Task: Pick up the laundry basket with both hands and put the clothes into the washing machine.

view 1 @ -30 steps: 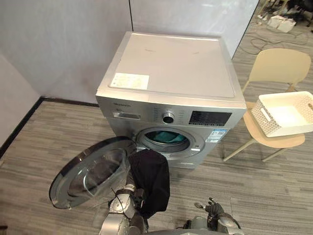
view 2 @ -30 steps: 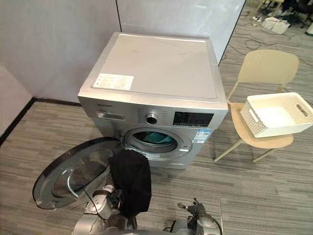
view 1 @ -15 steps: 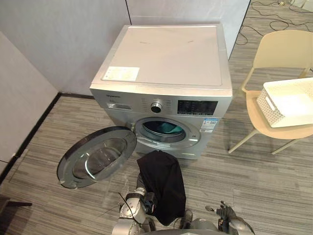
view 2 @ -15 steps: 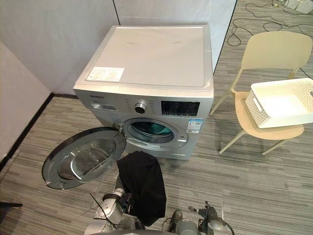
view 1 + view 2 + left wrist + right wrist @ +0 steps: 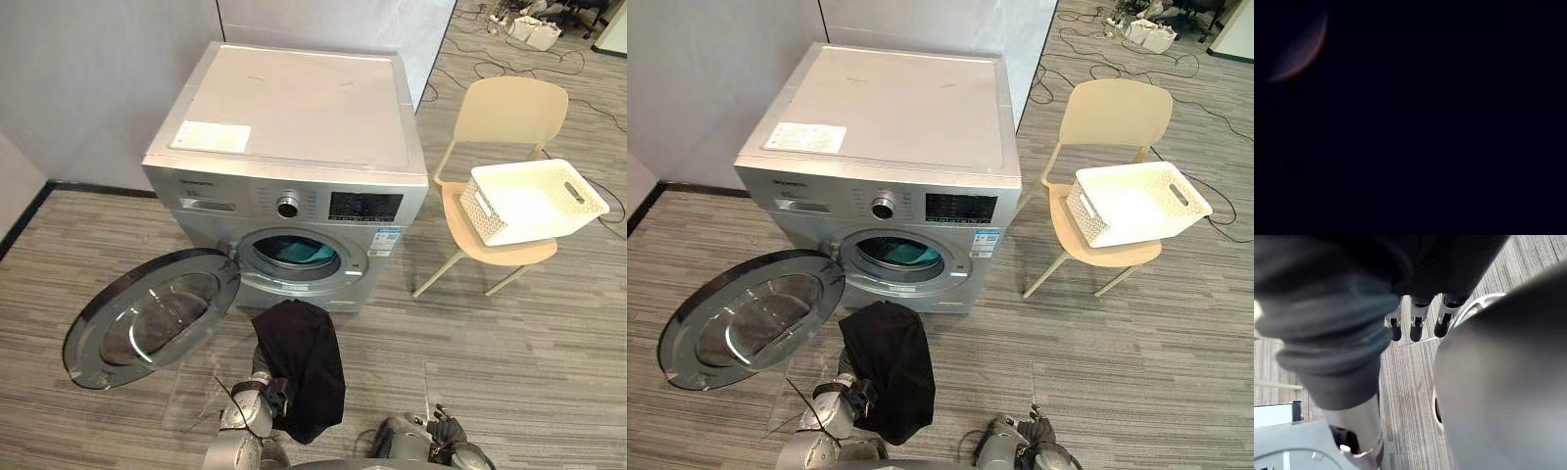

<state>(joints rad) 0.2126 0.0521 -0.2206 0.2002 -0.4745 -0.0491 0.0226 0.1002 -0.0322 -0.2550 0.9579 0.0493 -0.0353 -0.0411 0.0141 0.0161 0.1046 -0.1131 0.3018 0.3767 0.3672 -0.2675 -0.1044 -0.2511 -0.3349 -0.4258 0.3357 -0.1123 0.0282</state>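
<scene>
The black garment [image 5: 299,367] hangs on the left hand [image 5: 266,394] (its grip is hidden, I cannot tell) before the washing machine [image 5: 294,147], as earlier, not yet inside. The right hand [image 5: 1416,328] is relaxed and empty.

Beige plastic chair [image 5: 512,110] stands on grey plank floor [image 5: 549,352]. Black cables [image 5: 1084,44] trail on floor behind chair; white bundle [image 5: 534,29] further back, can't tell what. Grey partition wall [image 5: 88,78] well L of chair.

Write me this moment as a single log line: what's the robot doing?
left hand: carrying black garment | right hand: open, idle | washing machine: door open, teal cloth inside | basket: on chair
</scene>
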